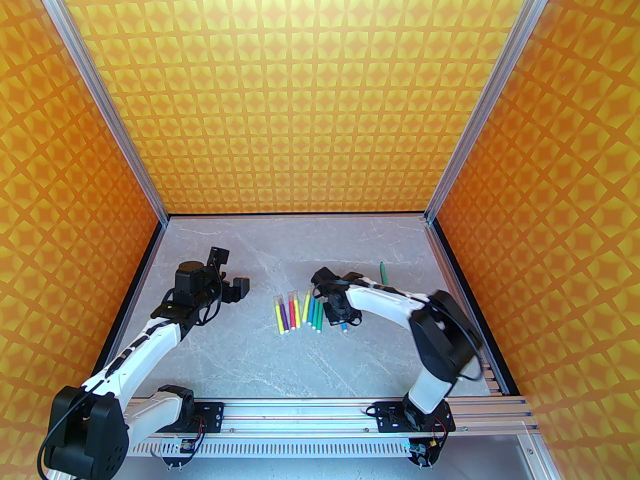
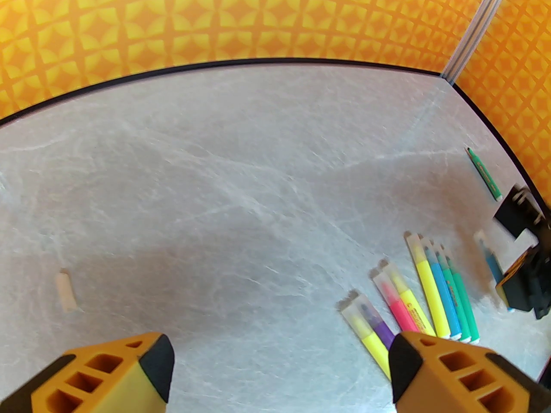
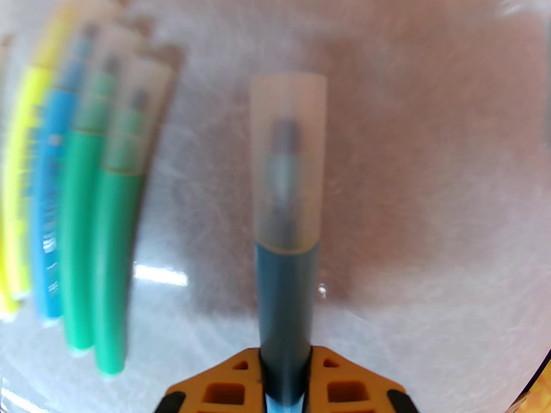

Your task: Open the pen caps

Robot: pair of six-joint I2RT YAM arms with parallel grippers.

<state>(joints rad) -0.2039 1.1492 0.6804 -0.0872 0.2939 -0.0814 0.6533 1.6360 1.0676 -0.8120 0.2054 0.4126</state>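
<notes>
- My right hand (image 3: 284, 372) is clamped narrow on the barrel of a blue pen (image 3: 284, 299). The pen lies low over the bench (image 1: 250, 358), just to the right of the others.
- That pen's cap (image 3: 287, 157), a cloudy clear tube, is seated on the tip and points away from the fingers. The right wrist view is blurred, so I can't read the finer detail.
- The row of pens (image 1: 297, 313) lies side by side mid-bench with yellow, purple, pink, blue and green barrels. Their clear caps are on and point toward the far wall.
- My left hand (image 2: 280, 368) hangs wide apart with nothing between the fingers. It is over the left part of the bench, well apart from the row.
- A green pen (image 1: 384, 273) lies alone at the far right with its pointed tip bare.
- A loose cap (image 2: 66, 293) lies on the bench off to the left, as seen from the left wrist.
</notes>
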